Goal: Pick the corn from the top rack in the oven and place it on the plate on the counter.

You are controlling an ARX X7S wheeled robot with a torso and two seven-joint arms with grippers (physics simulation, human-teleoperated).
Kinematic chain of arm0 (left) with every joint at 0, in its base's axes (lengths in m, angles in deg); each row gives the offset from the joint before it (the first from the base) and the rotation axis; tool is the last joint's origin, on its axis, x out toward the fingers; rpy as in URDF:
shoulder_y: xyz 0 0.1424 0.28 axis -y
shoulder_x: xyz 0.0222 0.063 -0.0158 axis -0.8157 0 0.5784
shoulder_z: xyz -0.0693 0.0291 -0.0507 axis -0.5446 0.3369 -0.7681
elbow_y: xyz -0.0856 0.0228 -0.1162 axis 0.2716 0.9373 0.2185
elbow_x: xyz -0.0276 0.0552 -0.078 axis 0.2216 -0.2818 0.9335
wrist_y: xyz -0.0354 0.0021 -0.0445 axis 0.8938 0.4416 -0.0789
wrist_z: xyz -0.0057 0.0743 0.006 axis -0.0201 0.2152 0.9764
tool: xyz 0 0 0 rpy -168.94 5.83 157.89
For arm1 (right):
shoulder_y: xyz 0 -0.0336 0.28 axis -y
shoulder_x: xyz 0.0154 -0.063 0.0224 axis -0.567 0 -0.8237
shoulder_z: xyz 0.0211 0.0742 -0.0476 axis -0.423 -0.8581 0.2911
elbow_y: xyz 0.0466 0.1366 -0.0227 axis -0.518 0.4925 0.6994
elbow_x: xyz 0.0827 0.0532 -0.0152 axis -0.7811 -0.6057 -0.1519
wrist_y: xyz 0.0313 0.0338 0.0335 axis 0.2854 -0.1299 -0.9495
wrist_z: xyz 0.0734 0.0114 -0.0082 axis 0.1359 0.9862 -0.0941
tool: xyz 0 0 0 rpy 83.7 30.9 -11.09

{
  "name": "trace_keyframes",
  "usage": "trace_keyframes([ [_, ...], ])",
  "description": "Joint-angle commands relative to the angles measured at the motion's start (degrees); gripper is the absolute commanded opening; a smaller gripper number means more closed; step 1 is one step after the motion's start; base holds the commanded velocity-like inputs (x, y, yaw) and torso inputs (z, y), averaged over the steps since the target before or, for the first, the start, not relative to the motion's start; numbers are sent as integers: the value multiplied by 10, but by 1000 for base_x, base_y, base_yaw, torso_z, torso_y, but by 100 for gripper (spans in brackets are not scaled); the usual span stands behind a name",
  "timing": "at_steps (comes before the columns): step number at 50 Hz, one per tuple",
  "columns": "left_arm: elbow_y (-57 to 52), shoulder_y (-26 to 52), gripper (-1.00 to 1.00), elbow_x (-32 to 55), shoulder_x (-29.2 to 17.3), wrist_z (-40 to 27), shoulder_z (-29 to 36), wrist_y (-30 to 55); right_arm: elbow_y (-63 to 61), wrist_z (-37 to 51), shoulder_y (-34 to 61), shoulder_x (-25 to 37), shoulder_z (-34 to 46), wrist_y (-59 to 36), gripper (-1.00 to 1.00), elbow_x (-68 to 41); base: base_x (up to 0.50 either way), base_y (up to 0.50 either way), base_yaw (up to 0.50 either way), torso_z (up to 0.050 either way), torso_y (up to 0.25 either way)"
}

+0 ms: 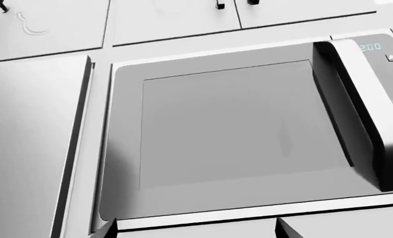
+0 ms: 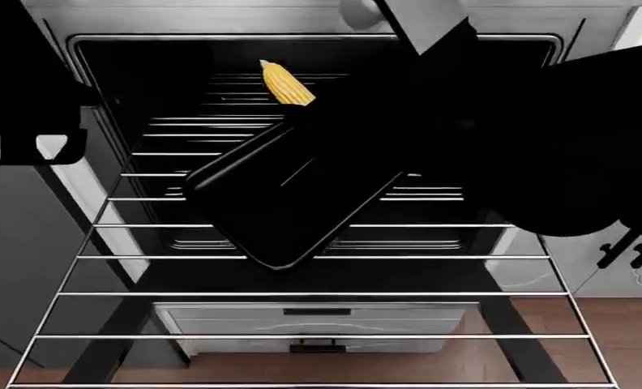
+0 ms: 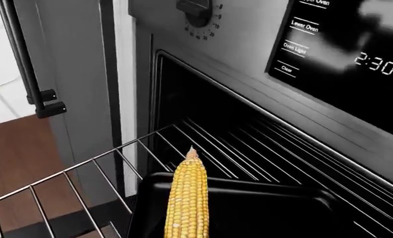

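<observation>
Oven (image 3: pixel 249 64) open; corn (image 3: pixel 187 198) over black tray (image 3: pixel 249 208), left fingertips seen.

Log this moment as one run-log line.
phase: holding corn | corn: held in right gripper above black tray on top rack, oven open | end effectors: left fingertips visible | plate: not in view

Lighting: even, flat, sharp renders. Oven (image 2: pixel 137 89) interior near-black; arms silhouetted. Corn (image 3: pixel 187 198) brightly lit. Soft shadows on grey microwave (image 1: pixel 236 129).
</observation>
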State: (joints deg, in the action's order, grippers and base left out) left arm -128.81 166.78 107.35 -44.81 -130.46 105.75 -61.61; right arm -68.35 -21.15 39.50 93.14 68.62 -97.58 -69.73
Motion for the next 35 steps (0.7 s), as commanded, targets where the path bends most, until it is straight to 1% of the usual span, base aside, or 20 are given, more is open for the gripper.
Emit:
trace_keyframes([
  [1, 0, -2, 100, 5, 1, 1, -2, -4, -4, 0, 1, 0, -6, 3, -100, 7, 0, 0, 0, 0, 250],
  [7, 0, -8, 100, 3, 1, 1, -8, -3, -4, -4, 2, 0, -7, 5, -100, 10, 0, 0, 0, 0, 250],
  [16, 0, -4, 100, 2, -4, 1, -1, -11, -4, -4, 1, -2, -7, 8, -100, 11, 0, 0, 0, 0, 250],
  [18, 0, 1, 100, -5, -4, 0, -3, 2, -4, -3, 0, -2, -7, 9, -100, 12, 0, 0, 0, 0, 250],
  [19, 0, 9, 100, -9, 2, 0, 10, 0, -5, -3, -1, -1, -7, 10, -100, 13, 0, 0, 0, 0, 250],
  [22, 0, -14, 100, -9, -1, -1, -16, 17, -4, -3, -2, -2, -7, 11, -100, 15, 0, 0, 0, 0, 0],
  [28, 0, -22, 100, -11, 1, -1, -21, 19, -2, -4, -3, -4, -5, 12, -100, 18, -20, -36, 0, 0, 0],
  [35, 0, -15, 100, -15, -1, -1, -11, 15, -3, -4, 0, -5, -1, 5, -100, 15, -246, -482, 0, 0, 0],
])
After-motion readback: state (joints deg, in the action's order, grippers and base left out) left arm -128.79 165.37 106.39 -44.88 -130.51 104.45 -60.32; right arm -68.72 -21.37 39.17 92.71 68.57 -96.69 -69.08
